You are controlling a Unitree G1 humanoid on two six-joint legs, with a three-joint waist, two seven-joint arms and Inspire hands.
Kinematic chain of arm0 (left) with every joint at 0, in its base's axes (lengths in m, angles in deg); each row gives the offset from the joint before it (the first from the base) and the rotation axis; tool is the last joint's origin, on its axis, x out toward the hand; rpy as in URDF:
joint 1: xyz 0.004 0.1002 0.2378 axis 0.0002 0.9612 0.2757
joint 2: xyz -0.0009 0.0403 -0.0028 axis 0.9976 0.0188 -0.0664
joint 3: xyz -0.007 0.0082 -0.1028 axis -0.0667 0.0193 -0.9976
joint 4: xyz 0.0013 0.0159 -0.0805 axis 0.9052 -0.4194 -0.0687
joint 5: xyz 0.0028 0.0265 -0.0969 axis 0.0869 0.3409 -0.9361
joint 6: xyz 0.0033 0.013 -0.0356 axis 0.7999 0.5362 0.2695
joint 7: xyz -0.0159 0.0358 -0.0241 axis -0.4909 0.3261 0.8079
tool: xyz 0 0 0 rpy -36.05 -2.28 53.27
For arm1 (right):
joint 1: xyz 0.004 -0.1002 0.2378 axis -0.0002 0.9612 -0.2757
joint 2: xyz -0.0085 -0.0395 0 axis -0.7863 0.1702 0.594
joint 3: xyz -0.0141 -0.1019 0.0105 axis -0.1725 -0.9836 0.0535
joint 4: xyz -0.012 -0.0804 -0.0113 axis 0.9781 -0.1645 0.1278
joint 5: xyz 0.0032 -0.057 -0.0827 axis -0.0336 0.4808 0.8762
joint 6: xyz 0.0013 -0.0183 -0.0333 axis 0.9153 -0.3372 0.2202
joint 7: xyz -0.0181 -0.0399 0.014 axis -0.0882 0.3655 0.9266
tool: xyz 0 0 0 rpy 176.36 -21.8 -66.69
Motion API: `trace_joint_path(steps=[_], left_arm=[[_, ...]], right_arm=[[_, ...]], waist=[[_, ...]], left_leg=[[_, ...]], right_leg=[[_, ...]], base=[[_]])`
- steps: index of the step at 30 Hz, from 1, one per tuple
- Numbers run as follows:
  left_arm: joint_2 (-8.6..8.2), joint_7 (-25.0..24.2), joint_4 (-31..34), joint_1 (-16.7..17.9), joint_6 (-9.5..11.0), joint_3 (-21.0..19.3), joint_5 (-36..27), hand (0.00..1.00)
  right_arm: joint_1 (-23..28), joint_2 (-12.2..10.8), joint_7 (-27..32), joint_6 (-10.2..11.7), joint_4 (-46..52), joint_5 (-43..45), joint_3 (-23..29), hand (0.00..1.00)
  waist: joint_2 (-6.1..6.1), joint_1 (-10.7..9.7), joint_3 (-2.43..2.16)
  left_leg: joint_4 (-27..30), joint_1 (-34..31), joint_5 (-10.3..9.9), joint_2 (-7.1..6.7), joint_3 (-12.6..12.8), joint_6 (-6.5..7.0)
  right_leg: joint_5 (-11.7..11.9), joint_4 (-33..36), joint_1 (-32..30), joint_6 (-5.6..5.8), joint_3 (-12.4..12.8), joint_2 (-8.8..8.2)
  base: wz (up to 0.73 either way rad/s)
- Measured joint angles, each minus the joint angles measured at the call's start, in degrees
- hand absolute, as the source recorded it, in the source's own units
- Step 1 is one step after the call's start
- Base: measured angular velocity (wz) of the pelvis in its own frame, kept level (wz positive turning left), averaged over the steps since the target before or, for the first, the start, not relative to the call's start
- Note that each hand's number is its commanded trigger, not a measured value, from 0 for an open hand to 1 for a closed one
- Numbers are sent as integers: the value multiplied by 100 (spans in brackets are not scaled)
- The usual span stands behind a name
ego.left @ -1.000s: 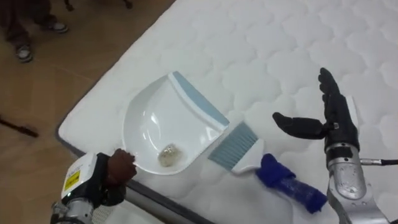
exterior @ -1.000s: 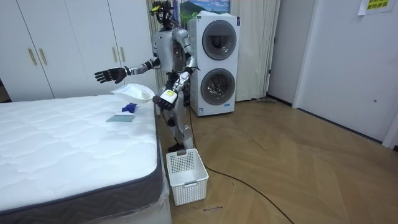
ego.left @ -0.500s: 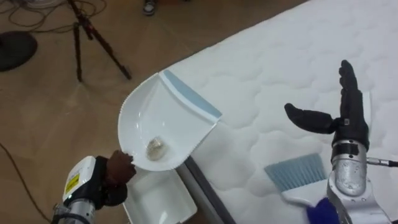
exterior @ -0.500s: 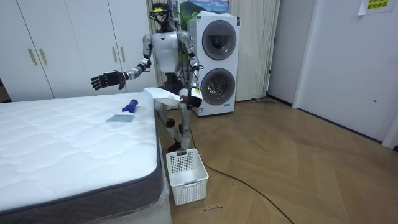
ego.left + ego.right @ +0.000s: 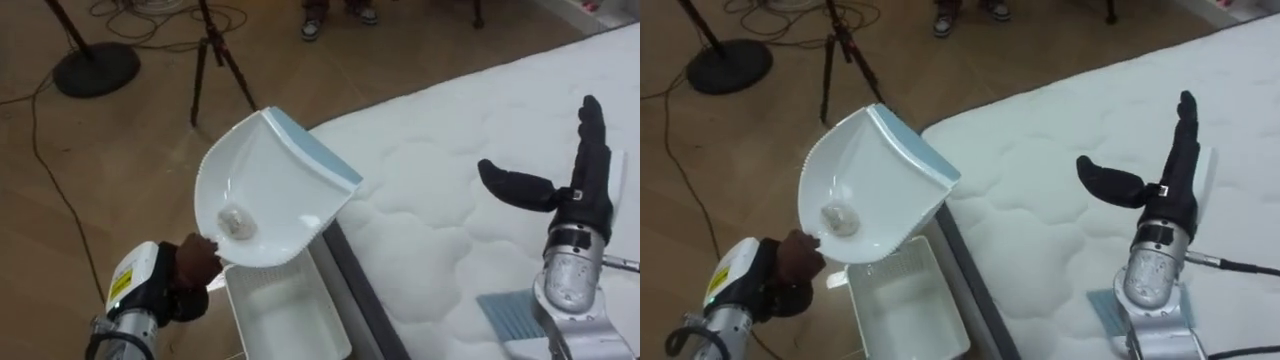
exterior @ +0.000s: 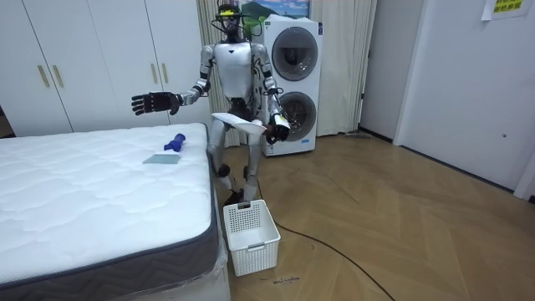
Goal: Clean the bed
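Over the white basket (image 5: 285, 315) beside the bed (image 5: 430, 200), the left hand (image 5: 190, 268) clasps the dustpan (image 5: 270, 185) carrying a lump of debris (image 5: 232, 222), so emptying looks the current step, calling next for a tilt into that basket, while the right hand (image 5: 560, 195) hovers straight-fingered above the bed.

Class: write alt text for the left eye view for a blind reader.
The left hand holds a white dustpan, a small scrap in it, above a white basket beside the bed; the right hand hovers open over the bed.
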Motion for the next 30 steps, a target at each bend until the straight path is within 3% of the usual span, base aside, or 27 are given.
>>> trace_joint_path(steps=[3,4,7,9,10,11,15,16,17,18,19,20,21,22,23,24,25,27,30], left_arm=[[1,-3,-10,-3,1,17,5,100],[3,-3,-16,-24,5,81,2,100],[11,-3,-224,-252,9,260,10,100],[12,-3,-403,-355,4,304,8,100],[28,-3,-465,-381,-8,305,10,100],[32,-2,-496,-387,-12,304,6,100],[137,13,-640,-388,-140,375,4,100],[160,72,-682,-397,-142,383,4,100],[175,115,-710,-410,-144,379,4,100],[193,174,-816,-477,-152,377,15,100],[181,205,-1032,-644,-155,387,22,100],[180,212,-1130,-745,-151,404,22,100],[253,227,-1326,-1039,-130,503,8,100],[326,327,-1466,-1256,-117,630,10,100],[335,392,-1505,-1284,-124,682,6,100],[335,486,-1546,-1280,-137,750,12,100],[329,587,-1633,-1284,-132,825,9,100],[337,806,-1936,-1346,-86,867,5,100],[429,1021,-2151,-1416,-89,838,5,100]], right_arm=[[38,-101,55,-1,-23,11,-11,0],[50,-98,123,-1,-47,54,-20,0],[45,-102,176,0,-235,103,-23,0],[14,-101,172,1,-286,93,-25,0],[-32,-102,169,28,-355,99,-46,0],[-63,-99,167,44,-412,101,-60,0],[-338,-99,143,72,-744,115,-268,0],[-367,-98,146,78,-792,139,-334,0],[-411,-97,148,86,-839,136,-387,0],[-488,-98,142,92,-972,131,-462,0],[-585,-100,140,105,-1147,111,-473,0],[-635,-98,136,111,-1236,90,-461,0],[-729,-121,131,179,-1485,93,-374,0],[-786,-124,89,198,-1747,48,-359,0],[-785,-135,49,196,-1835,21,-366,0],[-772,-150,-24,194,-1896,-3,-372,0],[-837,-146,-37,201,-1903,-11,-372,0],[-983,-141,-30,286,-2006,-28,-449,0],[-1024,-139,-1,348,-2082,-25,-514,0]], waist=[[-48,-170,33],[-51,-239,34],[-96,-282,38],[-116,-160,40],[-149,-92,58],[-150,-36,58],[-180,104,64],[-249,170,48],[-288,168,60],[-365,167,68],[-404,108,91],[-408,51,97],[-365,-47,144],[-387,0,155],[-402,4,144],[-416,9,138],[-414,38,137],[-366,145,135],[-257,146,139]], left_leg=[[53,11,84,-304,-762,42],[70,-16,127,-372,-1053,-26],[24,-44,208,-488,-1540,-156],[-11,-35,220,-556,-1690,-194],[-44,-32,209,-590,-1751,-368],[-74,-34,211,-594,-1780,-427],[-275,-46,212,-601,-1949,-505],[-319,-46,219,-606,-1933,-547],[-318,-55,204,-615,-1909,-580],[-271,-137,119,-609,-1728,-722],[-147,-273,3,-524,-1321,-947],[67,-407,-124,-358,-823,-867],[967,-956,-526,260,-215,-542],[1651,-1341,-811,644,-102,-555],[1814,-1407,-876,676,-32,-452],[1893,-1451,-931,637,4,-420],[1829,-1438,-903,580,131,-371],[1675,-1387,-836,485,246,-249],[1567,-1472,-803,391,241,-191]], right_leg=[[0,-293,-490,6,696,293],[30,-504,-620,15,956,441],[305,-947,-782,41,1402,709],[426,-1209,-768,33,1508,772],[524,-1418,-744,13,1539,798],[572,-1531,-732,-10,1542,832],[940,-1994,-747,-186,1629,1066],[1109,-2087,-719,-217,1649,1092],[1272,-2132,-673,-222,1631,1085],[1401,-2311,-551,-239,1592,1059],[1332,-2424,-453,-301,1433,1006],[1280,-2409,-449,-321,1344,978],[997,-2047,-598,-299,1343,1027],[550,-1338,-908,-193,1330,1017],[395,-1064,-1018,-120,1311,981],[267,-759,-1200,-3,1242,815],[246,-686,-1320,13,1311,701],[171,-664,-1399,-22,1381,601],[103,-532,-1574,-84,1300,494]], base=[[66],[89],[94],[54],[36],[25],[16],[4],[5],[36],[52],[98],[98],[87],[56],[35],[25],[-19],[-5]])
